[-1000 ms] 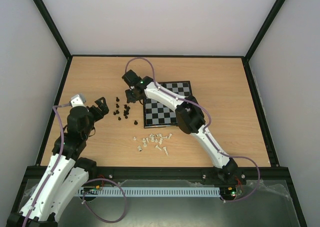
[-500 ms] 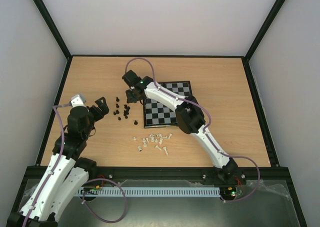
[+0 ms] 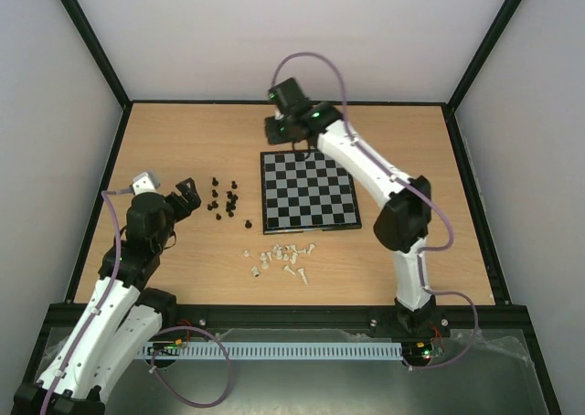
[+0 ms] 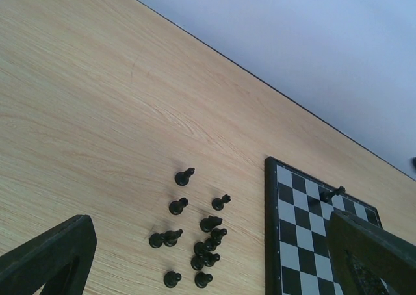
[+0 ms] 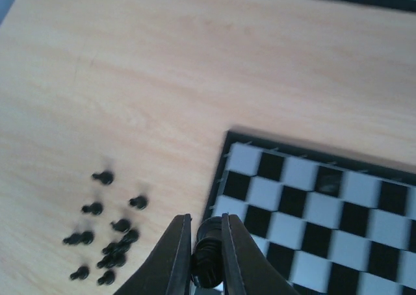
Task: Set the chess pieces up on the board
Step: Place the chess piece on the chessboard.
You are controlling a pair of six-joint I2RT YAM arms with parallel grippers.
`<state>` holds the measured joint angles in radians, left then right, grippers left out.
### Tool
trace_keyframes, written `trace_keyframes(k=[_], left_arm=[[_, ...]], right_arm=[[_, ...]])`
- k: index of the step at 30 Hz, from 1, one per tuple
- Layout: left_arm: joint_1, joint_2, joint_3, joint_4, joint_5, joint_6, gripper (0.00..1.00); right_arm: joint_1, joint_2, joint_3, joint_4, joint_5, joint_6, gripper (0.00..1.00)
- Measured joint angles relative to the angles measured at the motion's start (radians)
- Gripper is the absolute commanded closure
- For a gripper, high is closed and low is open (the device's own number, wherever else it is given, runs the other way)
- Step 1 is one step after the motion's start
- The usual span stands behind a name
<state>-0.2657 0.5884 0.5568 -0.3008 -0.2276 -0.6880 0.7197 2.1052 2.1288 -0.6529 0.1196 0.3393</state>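
Observation:
The board lies flat in the middle of the table. Several black chess pieces stand in a loose cluster left of it, and several white ones lie near its front left corner. My right gripper hovers over the board's far left part. In the right wrist view it is shut on a black piece above the board. One black piece stands on the board near its far edge. My left gripper is open and empty, left of the black cluster.
Black frame rails run along the table's edges. Bare wood lies right of and behind the board. The right arm's links run mostly to the right of the board.
My right gripper has left the black cluster and swung right and away to the board's far left part, carrying a black piece. The board now shows uncovered. The left arm has not moved.

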Motion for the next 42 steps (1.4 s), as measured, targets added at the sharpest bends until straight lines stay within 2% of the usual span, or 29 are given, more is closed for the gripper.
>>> trace_keyframes(k=[4, 10, 23, 42], left_arm=[[0.0, 0.007, 0.0, 0.003, 0.001, 0.001, 0.01], [0.0, 0.029, 0.0, 0.006, 0.001, 0.005, 0.01], [0.0, 0.048, 0.0, 0.026, 0.0, 0.008, 0.0], [0.0, 0.048, -0.001, 0.03, -0.001, 0.007, 0.0]], right_arm=[[-0.112, -0.08, -0.055, 0.0, 0.022, 0.002, 0.93], [-0.231, -0.038, -0.107, -0.013, 0.069, 0.008, 0.93], [-0.248, 0.23, -0.014, -0.028, 0.052, 0.008, 0.93], [-0.254, 0.267, 0.024, -0.026, 0.027, 0.008, 0.93]])
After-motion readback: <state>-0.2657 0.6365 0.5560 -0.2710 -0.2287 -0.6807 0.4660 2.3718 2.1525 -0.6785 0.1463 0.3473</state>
